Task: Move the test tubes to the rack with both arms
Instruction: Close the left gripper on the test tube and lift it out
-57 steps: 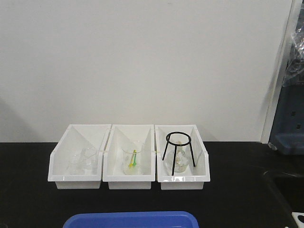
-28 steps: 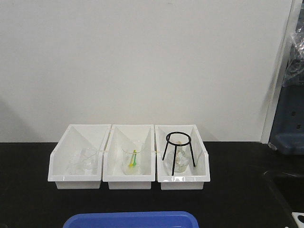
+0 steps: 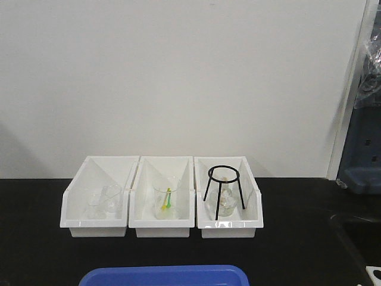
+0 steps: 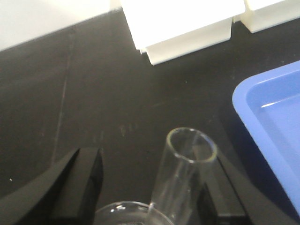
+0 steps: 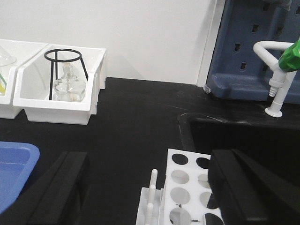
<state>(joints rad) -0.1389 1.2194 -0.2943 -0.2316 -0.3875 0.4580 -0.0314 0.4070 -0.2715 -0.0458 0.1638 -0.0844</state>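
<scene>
L gripper [image 4: 152, 158] spread wide, not clamped, test tube [image 4: 180, 185] btwn its fingers [image 4: 77, 183], close to one; R gripper [image 5: 150, 161] also spread wide, above white rack [image 5: 191, 186] on black bench [image 5: 131, 131].

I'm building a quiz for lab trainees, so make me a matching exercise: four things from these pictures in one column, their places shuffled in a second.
Things
1. black wire tripod
2. test tube
3. rack
4. yellow-green stick

Places
A. in the beaker of the middle bin
B. inside the open left claw
C. in the right-side bin, front view
D. below the right claw

Pairs: 1-C, 2-B, 3-D, 4-A.
</scene>
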